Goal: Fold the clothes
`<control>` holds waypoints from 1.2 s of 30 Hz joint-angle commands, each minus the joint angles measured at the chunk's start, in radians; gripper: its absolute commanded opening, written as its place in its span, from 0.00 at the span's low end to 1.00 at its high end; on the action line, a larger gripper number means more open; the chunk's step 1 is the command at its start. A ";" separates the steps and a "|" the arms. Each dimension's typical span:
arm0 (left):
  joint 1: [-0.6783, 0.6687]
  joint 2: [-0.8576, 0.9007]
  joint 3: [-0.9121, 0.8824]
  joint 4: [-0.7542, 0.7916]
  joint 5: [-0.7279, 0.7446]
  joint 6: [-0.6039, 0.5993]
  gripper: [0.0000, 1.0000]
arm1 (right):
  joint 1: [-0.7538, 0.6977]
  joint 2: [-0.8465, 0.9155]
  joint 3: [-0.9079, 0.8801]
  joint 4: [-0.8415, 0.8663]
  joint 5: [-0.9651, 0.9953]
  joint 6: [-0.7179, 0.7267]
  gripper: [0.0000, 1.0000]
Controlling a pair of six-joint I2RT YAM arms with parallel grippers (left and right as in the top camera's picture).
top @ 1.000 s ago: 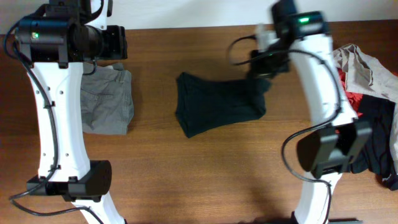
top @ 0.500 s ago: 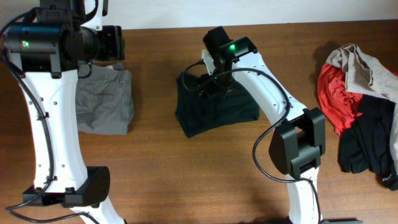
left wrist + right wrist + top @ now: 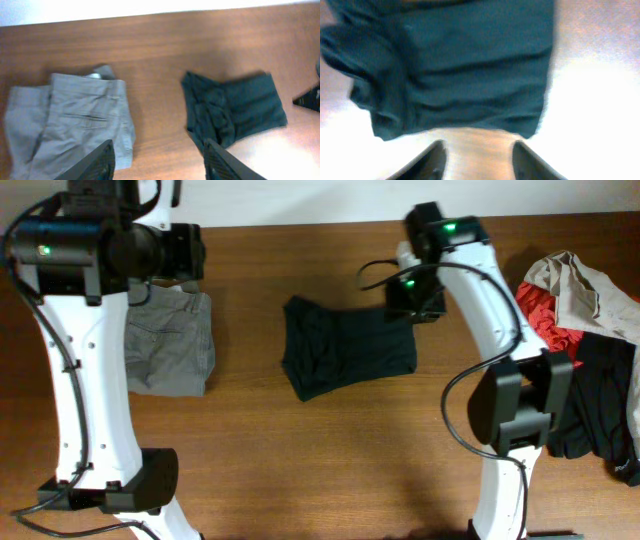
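Shirt (image 3: 348,358), black, lies roughly folded at centre frame, its left end lumpy. The right gripper (image 3: 477,160) hangs just beside its upper right corner, fingers apart and empty. The left gripper (image 3: 157,165), upper left, is likewise spread and empty above folded grey trousers (image 3: 170,345). I'd say the next move is reaching back down onto the black shirt with the right gripper.

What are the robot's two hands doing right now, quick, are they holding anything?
Left gripper: open, holding nothing.
Right gripper: open, holding nothing; the dark shirt lies free in front of it.
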 commanded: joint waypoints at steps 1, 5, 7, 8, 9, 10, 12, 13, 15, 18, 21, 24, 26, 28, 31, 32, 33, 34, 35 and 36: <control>-0.058 0.015 -0.054 0.007 0.043 0.078 0.46 | 0.006 -0.043 -0.056 0.005 -0.037 0.013 0.26; -0.091 0.056 -0.101 0.021 0.011 0.088 0.06 | 0.052 -0.043 -0.180 0.102 -0.049 0.024 0.07; -0.092 0.069 -0.116 0.036 0.005 0.085 0.01 | 0.088 -0.043 -0.254 0.188 -0.108 0.023 0.04; -0.092 0.073 -0.117 0.040 0.005 0.085 0.01 | 0.103 -0.043 -0.284 0.225 -0.132 0.024 0.04; -0.091 0.075 -0.117 0.043 0.004 0.085 0.01 | 0.123 -0.043 -0.320 0.276 -0.155 0.034 0.04; -0.091 0.075 -0.117 0.044 -0.002 0.085 0.01 | 0.144 -0.043 -0.354 0.325 -0.162 0.058 0.04; -0.091 0.074 -0.117 0.043 -0.018 0.085 0.01 | 0.182 -0.043 -0.409 0.412 -0.170 0.103 0.04; -0.091 0.074 -0.117 0.042 -0.018 0.085 0.01 | 0.199 -0.043 -0.429 0.449 -0.176 0.118 0.04; -0.092 0.074 -0.117 0.035 -0.018 0.085 0.01 | 0.238 -0.043 -0.463 0.528 -0.222 0.117 0.04; -0.092 0.074 -0.117 0.035 -0.018 0.085 0.01 | 0.291 -0.043 -0.473 0.599 -0.329 0.042 0.04; -0.092 0.074 -0.117 0.035 -0.018 0.085 0.01 | 0.327 -0.045 -0.457 0.613 -0.478 -0.131 0.04; -0.091 0.074 -0.117 0.035 -0.033 0.085 0.01 | 0.332 -0.053 -0.437 0.601 -0.574 -0.237 0.04; -0.092 0.075 -0.117 0.032 -0.040 0.085 0.02 | 0.315 -0.060 -0.422 0.583 -0.577 -0.237 0.05; -0.092 0.075 -0.122 0.031 -0.040 0.085 0.03 | 0.287 -0.071 -0.408 0.560 -0.586 -0.237 0.07; -0.093 0.077 -0.127 0.032 -0.038 0.085 0.07 | 0.217 -0.108 -0.404 0.550 -0.676 -0.237 0.07; -0.093 0.077 -0.127 0.032 -0.034 0.085 0.08 | 0.199 -0.116 -0.404 0.551 -0.698 -0.237 0.08; -0.093 0.082 -0.127 0.033 -0.019 0.085 0.09 | 0.167 -0.130 -0.404 0.550 -0.710 -0.229 0.07; -0.093 0.087 -0.127 0.033 0.004 0.085 0.09 | 0.140 -0.140 -0.404 0.546 -0.704 -0.201 0.05; -0.095 0.095 -0.127 0.032 0.032 0.085 0.09 | 0.109 -0.147 -0.404 0.534 -0.687 -0.156 0.04; -0.098 0.105 -0.127 0.031 0.064 0.086 0.10 | 0.080 -0.150 -0.404 0.515 -0.658 -0.111 0.04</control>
